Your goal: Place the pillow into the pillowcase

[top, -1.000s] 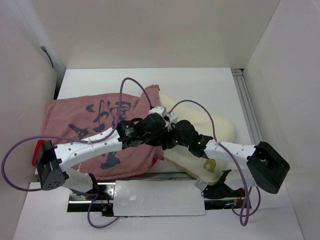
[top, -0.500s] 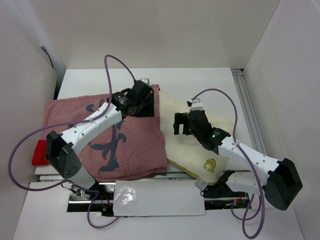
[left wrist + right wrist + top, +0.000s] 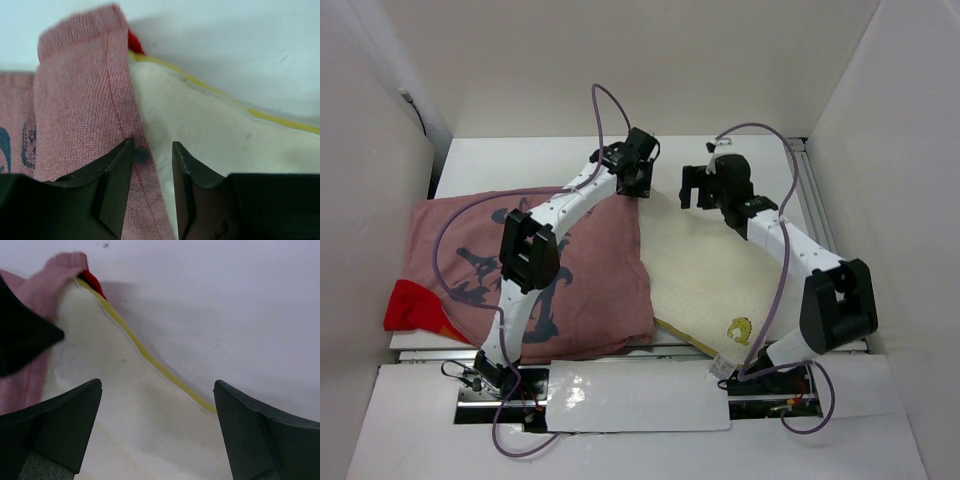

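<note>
The pillowcase (image 3: 520, 270) lies flat on the left, pinkish-red reverse side up with dark markings, a red corner (image 3: 405, 305) at the near left. The cream pillow (image 3: 710, 270) lies to its right, yellow emblem (image 3: 740, 328) near the front, its left edge under the case. My left gripper (image 3: 638, 172) is at the case's far right corner. In the left wrist view its jaws (image 3: 152, 150) stand narrowly apart over the case's hem (image 3: 80, 100) and the pillow (image 3: 210, 135). My right gripper (image 3: 705, 185) (image 3: 157, 390) is wide open and empty above the pillow's yellow far edge (image 3: 145, 355).
White walls enclose the table on the left, back and right. An aluminium rail (image 3: 817, 220) runs along the right side. A white plate (image 3: 630, 395) lies at the near edge between the arm bases.
Both arms have swung from the middle of the table to its far side. The left gripper went to the case's far right corner, the right one to the pillow's far edge.
</note>
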### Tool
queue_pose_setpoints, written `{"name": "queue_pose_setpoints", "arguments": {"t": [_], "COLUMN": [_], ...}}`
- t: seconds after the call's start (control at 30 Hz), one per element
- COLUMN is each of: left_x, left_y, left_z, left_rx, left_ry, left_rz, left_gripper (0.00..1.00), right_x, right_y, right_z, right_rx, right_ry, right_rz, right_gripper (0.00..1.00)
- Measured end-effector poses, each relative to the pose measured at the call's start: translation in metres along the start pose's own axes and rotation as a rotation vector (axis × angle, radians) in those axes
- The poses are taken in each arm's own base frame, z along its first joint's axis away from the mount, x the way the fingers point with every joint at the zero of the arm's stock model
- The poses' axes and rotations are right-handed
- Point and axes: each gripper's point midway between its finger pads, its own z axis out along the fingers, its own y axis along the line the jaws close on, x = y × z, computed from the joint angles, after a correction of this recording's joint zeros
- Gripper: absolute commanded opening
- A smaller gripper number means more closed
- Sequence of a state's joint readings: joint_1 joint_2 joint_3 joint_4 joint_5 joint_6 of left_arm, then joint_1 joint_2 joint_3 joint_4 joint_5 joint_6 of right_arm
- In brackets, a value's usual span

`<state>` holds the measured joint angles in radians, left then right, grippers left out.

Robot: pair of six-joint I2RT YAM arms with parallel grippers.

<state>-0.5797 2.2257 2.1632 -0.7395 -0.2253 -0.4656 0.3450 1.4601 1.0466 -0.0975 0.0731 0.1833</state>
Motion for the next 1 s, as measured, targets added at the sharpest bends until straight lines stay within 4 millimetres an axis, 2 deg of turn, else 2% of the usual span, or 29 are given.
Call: {"name": "queue_pose_setpoints", "arguments": {"t": [0.13, 0.27, 0.3, 0.33, 0.37, 0.4, 0.6, 0.67, 0.73, 0.87, 0.97, 1.0], "left_x": [0.027, 0.035, 0.035, 0.034, 0.033, 0.033, 0.027, 0.026, 0.025, 0.019, 0.01, 0.006], "left_y": [0.018, 0.033, 0.034, 0.035, 0.035, 0.035, 0.037, 0.038, 0.041, 0.046, 0.043, 0.041], "left_z": [0.011, 0.01, 0.01, 0.009, 0.009, 0.009, 0.003, 0.003, 0.003, -0.005, -0.015, -0.018], "left_rx": [-0.056, -0.08, -0.081, -0.082, -0.082, -0.083, -0.099, -0.104, -0.106, -0.101, -0.072, -0.056], "left_ry": [0.085, 0.102, 0.101, 0.099, 0.097, 0.097, 0.087, 0.084, 0.081, 0.056, 0.018, 0.006], "left_rz": [0.002, -0.012, -0.014, -0.014, -0.02, -0.02, -0.029, -0.039, -0.045, -0.055, -0.061, -0.061], "left_gripper": [0.48, 0.44, 0.39, 0.18, 0.06, 0.0, 0.0, 0.0, 0.0, 0.0, 0.0, 0.0], "right_x": [-0.027, -0.024, -0.02, -0.016, -0.012, -0.007, 0.016, 0.019, 0.021, 0.036, 0.054, 0.057], "right_y": [0.016, 0.029, 0.032, 0.034, 0.038, 0.04, 0.055, 0.059, 0.063, 0.065, 0.068, 0.071], "right_z": [0.025, 0.037, 0.04, 0.042, 0.045, 0.047, 0.057, 0.064, 0.075, 0.093, 0.097, 0.096], "right_rx": [-0.113, -0.205, -0.226, -0.249, -0.274, -0.296, -0.442, -0.476, -0.502, -0.534, -0.583, -0.606], "right_ry": [-0.008, 0.014, 0.024, 0.037, 0.047, 0.059, 0.105, 0.114, 0.124, 0.155, 0.195, 0.204], "right_rz": [-0.074, -0.134, -0.146, -0.16, -0.174, -0.188, -0.297, -0.32, -0.337, -0.355, -0.347, -0.344], "right_gripper": [1.0, 1.0, 1.0, 1.0, 1.0, 1.0, 1.0, 1.0, 0.96, 0.64, 0.23, 0.0]}}
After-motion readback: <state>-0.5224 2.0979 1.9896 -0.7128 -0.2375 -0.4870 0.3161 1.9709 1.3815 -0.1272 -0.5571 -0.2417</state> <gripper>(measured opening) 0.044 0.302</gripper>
